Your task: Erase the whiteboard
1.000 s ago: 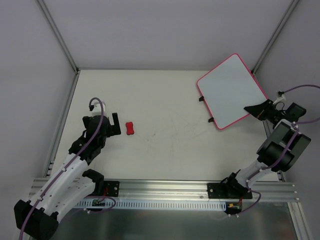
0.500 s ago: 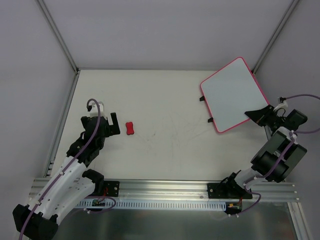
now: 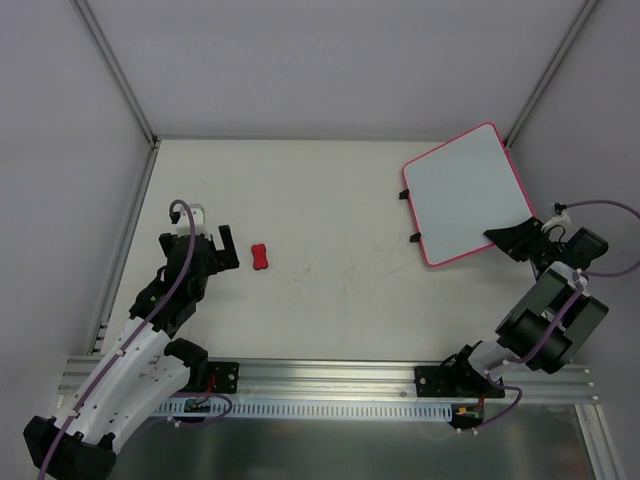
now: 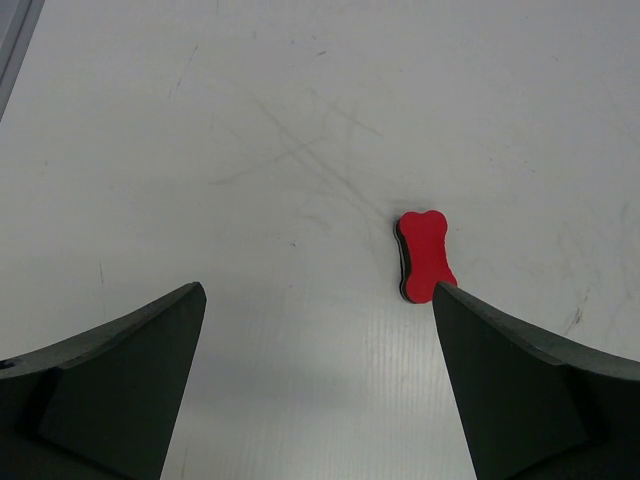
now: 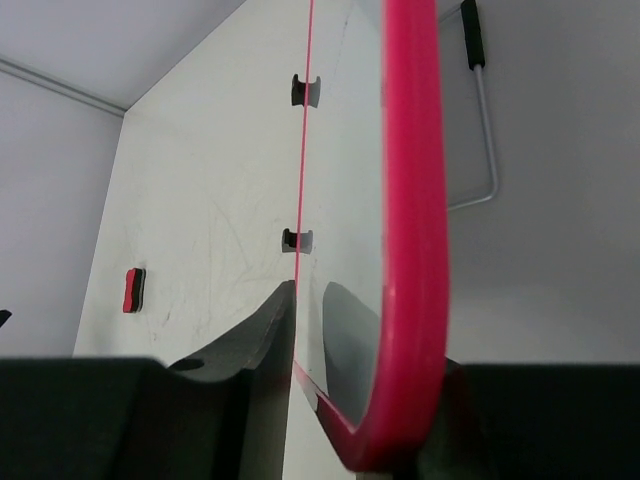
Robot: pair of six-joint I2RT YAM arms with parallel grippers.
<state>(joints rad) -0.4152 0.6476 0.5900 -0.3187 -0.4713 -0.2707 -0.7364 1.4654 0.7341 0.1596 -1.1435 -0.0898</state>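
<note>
The whiteboard (image 3: 465, 190), white with a pink-red frame and two black clips on its left edge, is held tilted above the table at the back right. My right gripper (image 3: 510, 240) is opening at its near right corner. In the right wrist view the board (image 5: 345, 200) is seen edge-on between the fingers, its surface blank. The small red bone-shaped eraser (image 3: 261, 257) lies on the table at the left. My left gripper (image 3: 215, 250) is open and empty just left of it. In the left wrist view the eraser (image 4: 426, 255) lies beyond the right fingertip.
Grey walls with metal posts enclose the white table (image 3: 320, 300). An aluminium rail (image 3: 330, 385) runs along the near edge. A metal handle with a black grip (image 5: 482, 110) shows behind the board in the right wrist view.
My right gripper has carried the whiteboard slightly toward the near side, turning it. My left gripper has risen slightly beside the eraser.
</note>
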